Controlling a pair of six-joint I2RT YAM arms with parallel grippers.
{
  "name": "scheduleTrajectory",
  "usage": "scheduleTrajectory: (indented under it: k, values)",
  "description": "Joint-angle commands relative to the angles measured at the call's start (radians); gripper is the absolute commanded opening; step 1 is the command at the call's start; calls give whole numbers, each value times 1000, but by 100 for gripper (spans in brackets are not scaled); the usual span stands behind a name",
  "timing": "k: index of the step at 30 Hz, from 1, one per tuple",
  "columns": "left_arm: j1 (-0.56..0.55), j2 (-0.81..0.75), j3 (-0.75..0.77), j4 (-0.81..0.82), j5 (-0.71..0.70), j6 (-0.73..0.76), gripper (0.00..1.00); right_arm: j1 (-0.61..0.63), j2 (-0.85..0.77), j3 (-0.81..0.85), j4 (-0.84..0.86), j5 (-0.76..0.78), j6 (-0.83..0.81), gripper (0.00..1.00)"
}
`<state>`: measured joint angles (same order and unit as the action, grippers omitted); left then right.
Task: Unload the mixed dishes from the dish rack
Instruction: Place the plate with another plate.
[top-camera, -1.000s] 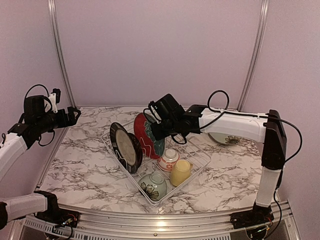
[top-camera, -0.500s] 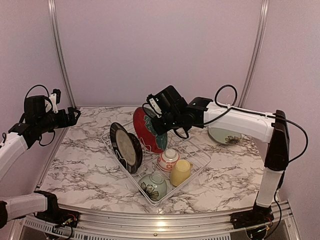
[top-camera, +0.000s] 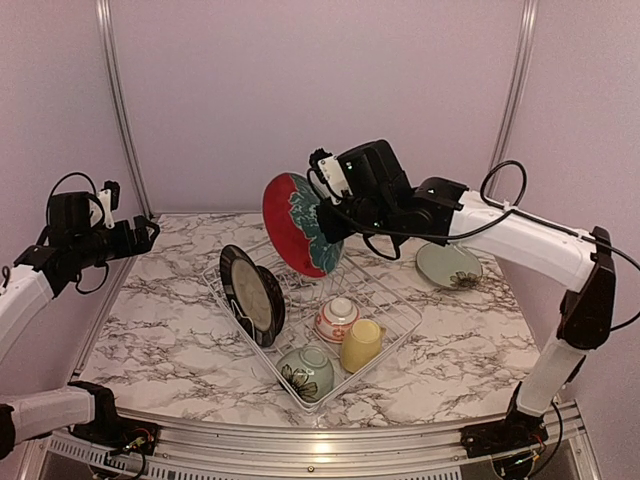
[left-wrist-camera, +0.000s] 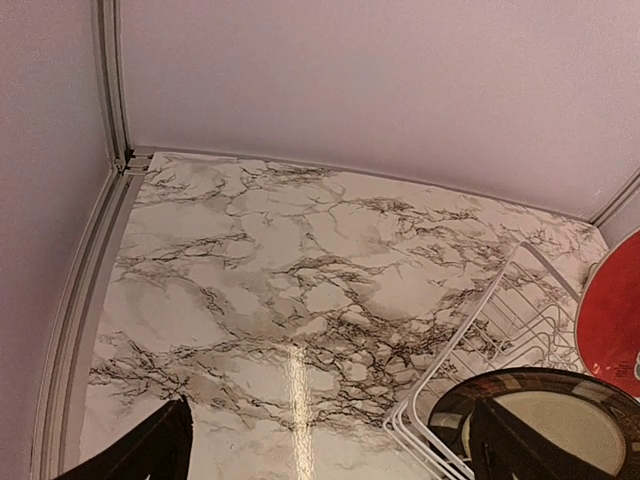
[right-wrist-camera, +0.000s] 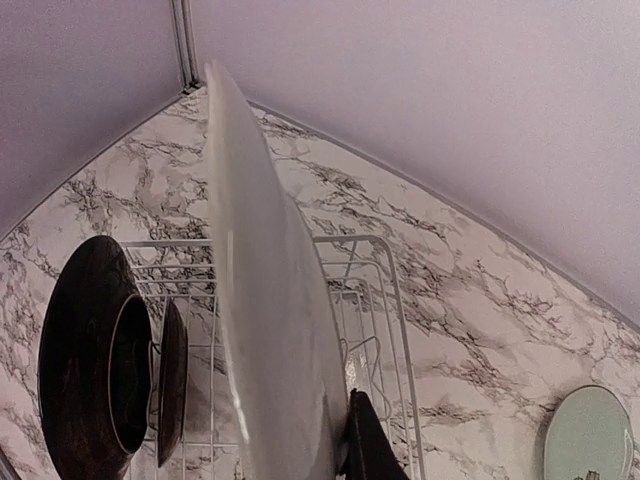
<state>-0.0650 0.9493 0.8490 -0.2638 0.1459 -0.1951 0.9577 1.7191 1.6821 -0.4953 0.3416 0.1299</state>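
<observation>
While my right gripper clamps the red-and-teal plate by its rim above the dish rack, I'm mid-unload. Next I'd set it on the table near the teal flowered plate. My left gripper hangs spread, empty.

Soft, even pinkish light; glare streak on marble table; near plate blurred

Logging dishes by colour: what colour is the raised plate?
The plate is red with a teal pattern; top view shows it best.
</observation>
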Motion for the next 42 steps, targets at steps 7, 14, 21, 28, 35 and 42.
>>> scheduleTrajectory:
  k: [7,14,21,28,35,42]
  values:
    - [-4,-153,-66,-89,-105,43,99,-147,-184,-55,195,-126,71,0]
    - [-4,-188,-116,-57,-96,49,99,-340,-272,-124,265,-440,211,0]
    - [-4,-179,-118,-58,-95,54,99,-569,-411,-325,438,-637,409,0]
    - [-3,-180,-121,-53,-88,52,99,-847,-524,-572,655,-851,658,0]
    - [-2,-177,-119,-54,-77,51,99,-1082,-543,-795,775,-918,828,0]
    - [-2,-169,-124,-44,-77,53,99,-1173,-436,-852,829,-955,833,0]
